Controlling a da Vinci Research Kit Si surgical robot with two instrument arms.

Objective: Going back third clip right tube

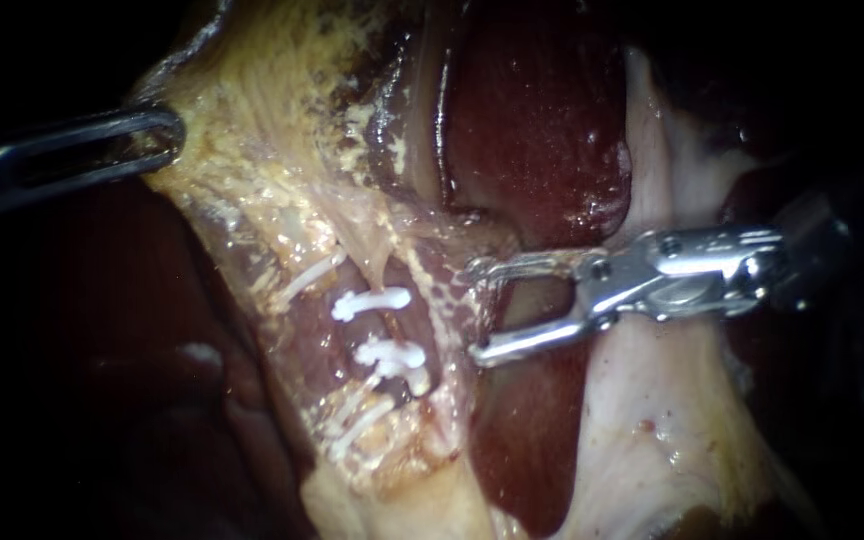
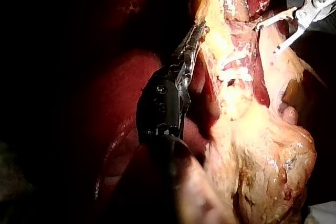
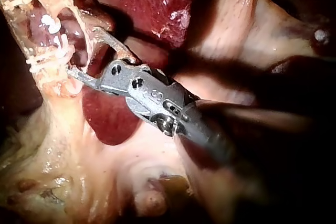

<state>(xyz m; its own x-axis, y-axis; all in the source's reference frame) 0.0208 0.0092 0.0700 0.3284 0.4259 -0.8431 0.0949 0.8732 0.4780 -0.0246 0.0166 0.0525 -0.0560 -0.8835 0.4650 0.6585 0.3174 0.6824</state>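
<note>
Right instrument (image 1: 474,312) first: jaws wide apart, a clear gap between them, nothing held. The upper jaw lies along the ragged edge of the speckled membrane (image 1: 440,300), and the lower jaw's tip sits just beside that same edge. Dark red liver (image 1: 542,130) shows through the gap. The shaft comes in from the right, crossing a broad band of pale tissue (image 1: 632,420).

Just off those tips, on the far side of the membrane edge, are the clips (image 1: 372,301). They are white and lie across the tube (image 1: 384,328). Two stand out, one above the other and close together (thinner white strands sit above and below them, and I can't tell whether those are clips too). The right wrist camera agrees: the clips are just ahead of the open jaws and not between them. Whether the lower tip touches the tissue beside them, I can't make out.

Now the left instrument (image 1: 157,135), up at the far left and well apart from the other one. Its jaws are closed on the rim of the yellow fatty tissue (image 1: 252,120). In the left wrist camera they lie together with that rim pinched between them. From the grip, the yellow sheet fans down, stretched, toward the clipped tube.
</note>
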